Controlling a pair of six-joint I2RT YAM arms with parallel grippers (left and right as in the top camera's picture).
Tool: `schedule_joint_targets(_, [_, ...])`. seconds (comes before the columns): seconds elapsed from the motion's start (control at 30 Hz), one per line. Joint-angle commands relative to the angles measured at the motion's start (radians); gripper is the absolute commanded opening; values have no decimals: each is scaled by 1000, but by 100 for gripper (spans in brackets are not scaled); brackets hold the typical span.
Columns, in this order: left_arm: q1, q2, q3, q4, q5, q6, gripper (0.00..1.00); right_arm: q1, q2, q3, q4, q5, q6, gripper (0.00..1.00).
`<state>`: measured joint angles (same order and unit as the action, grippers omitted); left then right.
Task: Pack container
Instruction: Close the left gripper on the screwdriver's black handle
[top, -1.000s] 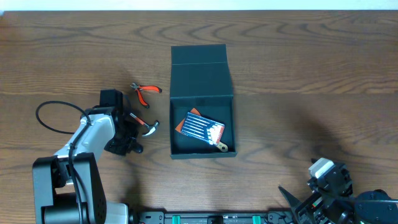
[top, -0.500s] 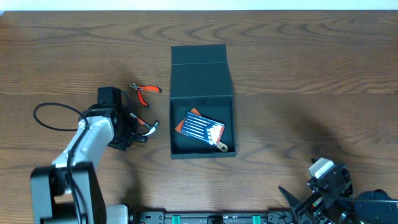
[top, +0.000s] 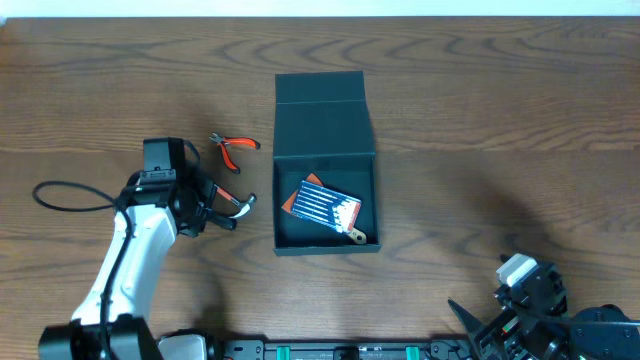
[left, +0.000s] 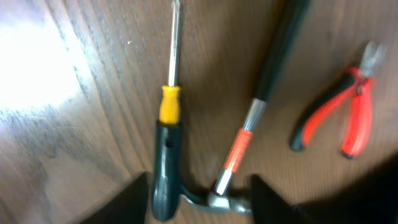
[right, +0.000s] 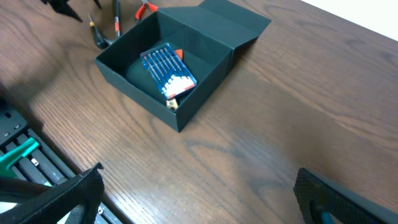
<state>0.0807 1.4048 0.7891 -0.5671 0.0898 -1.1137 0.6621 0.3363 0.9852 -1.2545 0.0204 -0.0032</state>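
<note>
Now | left fingers spread, empty, above hammer | container apart to their right | right fingers wide, empty

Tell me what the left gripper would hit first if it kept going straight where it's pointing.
Likely the screwdriver handle and hammer head, both between the jaws of the left gripper; which comes first is unclear.

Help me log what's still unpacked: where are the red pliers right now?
In the overhead view, the pliers lie left of the box, just beyond the hammer and the left claw.
</note>
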Motion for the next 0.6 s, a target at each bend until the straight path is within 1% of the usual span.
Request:
schedule_joint_targets(0.0, [4, 68, -7, 1, -19, -11, 69, -4, -3, 0, 1, 10, 17, 99])
schedule_joint_targets(0.03, [4, 86, -7, 1, -18, -11, 78, -4, -3, 0, 1, 10, 17, 99])
schedule_joint_targets(0.07, [4, 102, -7, 0, -18, -10, 83, -4, -3, 0, 1, 10, 17, 99])
schedule_joint_targets(0.13, [4, 134, -7, 1, -11, -10, 86, -4, -3, 0, 1, 10, 17, 99])
schedule_joint_targets(0.33, [4, 187, -7, 2, -2, -10, 85, -4, -3, 0, 1, 10, 17, 99])
schedule_joint_targets(0.47, [4, 222, -7, 10, 5, -10, 76, -4, -3, 0, 1, 10, 17, 99])
schedule_joint_targets(0.57, [4, 252, -7, 21, 19, -11, 72, -4, -3, 0, 1, 10, 17, 99])
